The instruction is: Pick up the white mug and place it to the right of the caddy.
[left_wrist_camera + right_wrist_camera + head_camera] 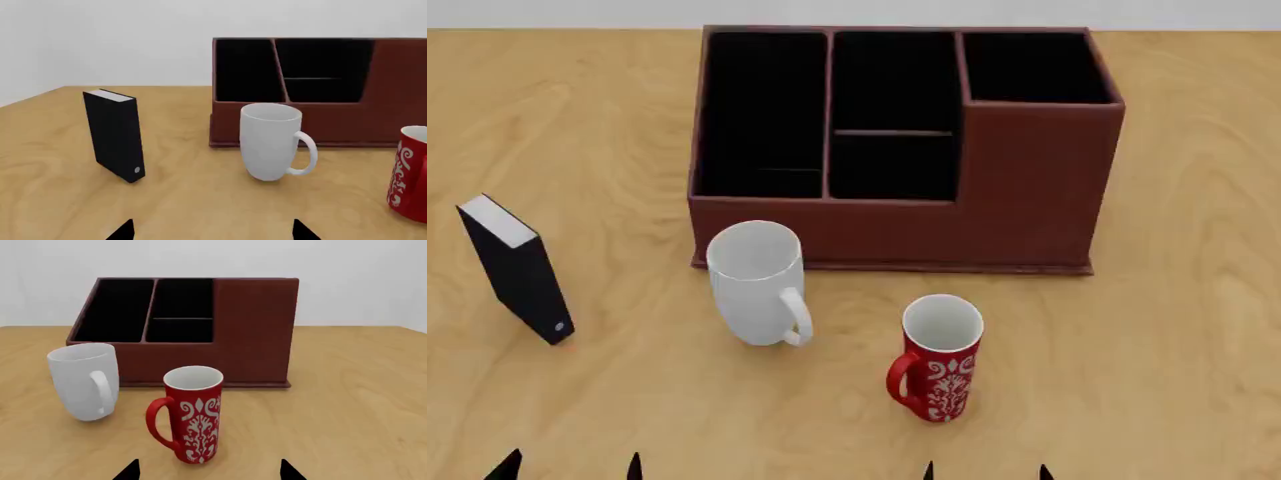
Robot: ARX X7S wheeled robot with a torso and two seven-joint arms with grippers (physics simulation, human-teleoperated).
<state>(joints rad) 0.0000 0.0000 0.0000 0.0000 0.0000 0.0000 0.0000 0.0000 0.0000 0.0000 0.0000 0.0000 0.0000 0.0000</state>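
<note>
The white mug (755,282) stands upright on the wooden table just in front of the caddy's left part, its handle turned toward the red mug. It also shows as the white mug (270,141) and the white mug (84,381). The caddy (1014,190) is a reddish-brown box with black-lined compartments, seen again as the caddy (393,115) and the caddy (257,330). My left gripper (570,468) and right gripper (986,471) sit at the table's near edge, both open and holding nothing, well short of the mugs. Only fingertips (124,231) show.
A red mug (940,358) with a white floral pattern stands in front of the caddy, right of the white mug; red mug (191,412) lies just beyond my right jaws. A small black book (518,268) stands upright at the left. Bare table (1188,300) lies right of the caddy.
</note>
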